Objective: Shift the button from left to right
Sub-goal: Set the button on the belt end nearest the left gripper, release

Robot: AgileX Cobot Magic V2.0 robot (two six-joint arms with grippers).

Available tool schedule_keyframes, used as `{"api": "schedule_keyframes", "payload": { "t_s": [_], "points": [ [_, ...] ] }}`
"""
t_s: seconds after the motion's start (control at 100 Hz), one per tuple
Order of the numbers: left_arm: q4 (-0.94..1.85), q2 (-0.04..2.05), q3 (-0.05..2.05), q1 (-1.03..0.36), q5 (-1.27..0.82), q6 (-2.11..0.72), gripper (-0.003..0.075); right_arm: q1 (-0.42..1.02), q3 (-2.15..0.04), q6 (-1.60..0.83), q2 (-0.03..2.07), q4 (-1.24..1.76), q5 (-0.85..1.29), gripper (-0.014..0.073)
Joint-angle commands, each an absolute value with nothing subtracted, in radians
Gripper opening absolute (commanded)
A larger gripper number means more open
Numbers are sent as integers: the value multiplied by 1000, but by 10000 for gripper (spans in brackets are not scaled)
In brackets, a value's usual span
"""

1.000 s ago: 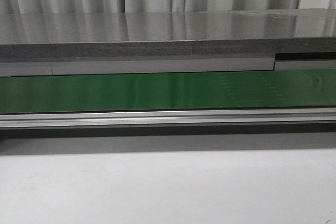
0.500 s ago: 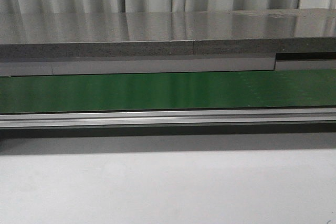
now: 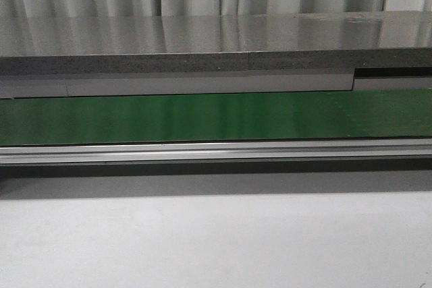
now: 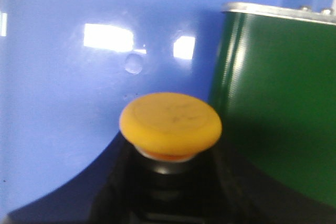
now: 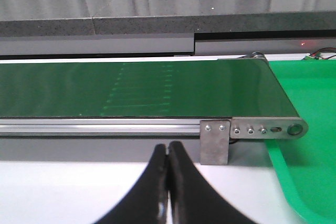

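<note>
The button (image 4: pixel 170 124) shows only in the left wrist view: a round orange-yellow cap on a black body. My left gripper (image 4: pixel 170 174) is shut on the button's black body, with a dark finger on each side and the cap sticking out past the fingertips. It hangs over a blue surface (image 4: pixel 63 77), right beside the end of the green conveyor belt (image 4: pixel 278 103). My right gripper (image 5: pixel 168 153) is shut and empty over the white table (image 5: pixel 63 192), in front of the belt's right end. Neither gripper nor the button shows in the front view.
The green belt (image 3: pixel 216 116) runs across the front view behind a metal rail (image 3: pixel 216 152), with a grey shelf (image 3: pixel 202 45) behind it. A green tray (image 5: pixel 310 103) lies past the belt's right end bracket (image 5: pixel 215 142). White table (image 3: pixel 216 241) lies in front.
A faint dotted patch on the right part of the belt has faded from the front view. Nothing else differs there, but my left gripper has closed on the button and risen.
</note>
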State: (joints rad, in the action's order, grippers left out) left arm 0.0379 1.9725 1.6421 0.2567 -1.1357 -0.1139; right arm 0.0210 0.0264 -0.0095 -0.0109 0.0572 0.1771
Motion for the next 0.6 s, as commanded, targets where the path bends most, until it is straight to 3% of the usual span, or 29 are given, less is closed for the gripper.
{"api": "schedule_keyframes", "payload": {
  "t_s": [0.0,0.38,0.5,0.59],
  "points": [
    [61,1914,1670,222,-1130,-118,-20,22,11,-13,-29,49,96,-67],
    [58,1953,1670,132,-1124,-120,-6,22,11,-13,-29,49,96,-67],
    [58,1969,1669,132,-1154,-120,114,22,11,-13,-29,49,96,-67],
    [58,1969,1669,132,-1155,-120,298,22,11,-13,-29,49,96,-67]
  ]
}}
